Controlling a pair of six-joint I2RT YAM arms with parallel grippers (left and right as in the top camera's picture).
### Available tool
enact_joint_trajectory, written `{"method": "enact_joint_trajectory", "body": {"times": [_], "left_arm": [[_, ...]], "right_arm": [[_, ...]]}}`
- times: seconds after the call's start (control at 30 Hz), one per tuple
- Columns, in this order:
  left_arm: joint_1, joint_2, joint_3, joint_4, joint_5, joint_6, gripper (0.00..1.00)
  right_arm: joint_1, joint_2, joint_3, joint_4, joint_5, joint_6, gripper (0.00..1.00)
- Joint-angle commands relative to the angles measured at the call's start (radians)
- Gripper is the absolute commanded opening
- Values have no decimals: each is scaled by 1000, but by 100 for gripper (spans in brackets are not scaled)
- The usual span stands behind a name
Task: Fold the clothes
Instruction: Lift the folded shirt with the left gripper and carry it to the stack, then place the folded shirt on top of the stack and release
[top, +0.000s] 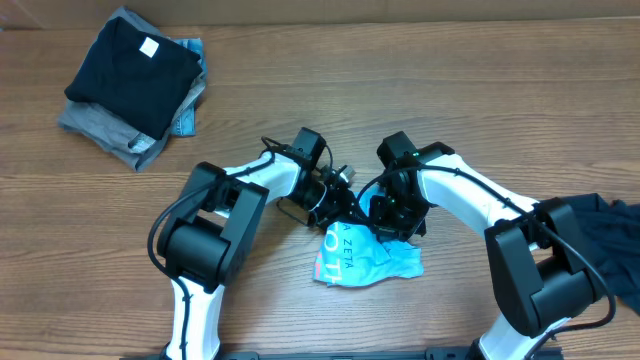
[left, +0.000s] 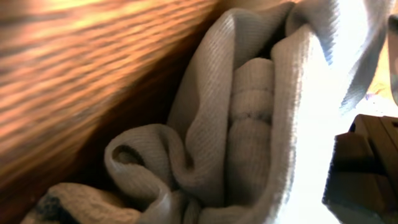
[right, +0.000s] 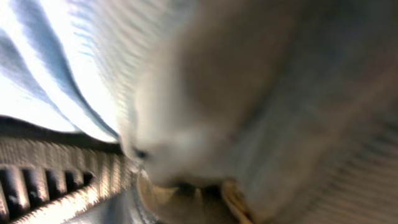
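Observation:
The sky-blue T-shirt (top: 368, 257) with dark "ZETA" lettering lies crumpled in a small heap near the table's front middle. My left gripper (top: 343, 193) reaches its upper left edge. In the left wrist view the cloth (left: 249, 112) fills the middle of the frame and its folds gather into the jaws; the fingers are hidden. My right gripper (top: 394, 214) sits at the shirt's upper right, shut on cloth (right: 261, 93) that blurs across its view. The two grippers are close together. A dark navy shirt (top: 135, 62) lies folded on top of a stack at the back left.
Under the dark navy shirt in the back-left stack lie grey and blue folded pieces (top: 110, 130). A dark garment (top: 608, 235) hangs over the table's right edge beside my right arm. Bare wooden tabletop (top: 480, 90) stretches behind the arms.

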Motion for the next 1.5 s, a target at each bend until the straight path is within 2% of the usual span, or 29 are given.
{"method": "enact_joint_trajectory", "body": {"times": [0.0, 0.2, 0.43, 0.57, 0.6, 0.7, 0.8, 0.97, 1.27, 1.33, 1.4, 1.47], "left_arm": [[34, 54, -40, -19, -132, 6, 18], [158, -28, 3, -87, -126, 80, 7], [329, -217, 175, -165, -92, 77, 4], [476, -289, 407, -113, -76, -53, 4], [541, -289, 510, -68, -74, -113, 4], [642, -286, 614, 43, -90, -207, 4], [744, -284, 629, 161, -135, -308, 4], [853, -216, 629, 213, -212, -321, 4], [884, 44, 629, 327, -179, -363, 7], [895, 103, 629, 341, -179, -354, 17], [909, 133, 629, 331, -167, -355, 55], [934, 138, 629, 299, -143, -347, 78]], "right_arm": [[-28, -8, 34, -56, 50, 2, 5], [-86, -187, 129, -168, 87, -10, 18], [-123, -409, 228, -169, 87, -8, 39], [-123, -456, 230, -164, 86, -4, 40], [-123, -455, 230, -168, 86, -4, 40], [-123, -449, 230, -168, 87, -4, 40], [-123, -449, 230, -166, 87, -1, 40], [-123, -449, 230, -165, 87, -1, 40], [-123, -449, 230, -156, 85, 3, 39], [-123, -449, 230, -163, 69, 3, 39], [-123, -449, 230, -169, 56, 3, 39], [-123, -449, 230, -179, 52, 3, 39]]}}
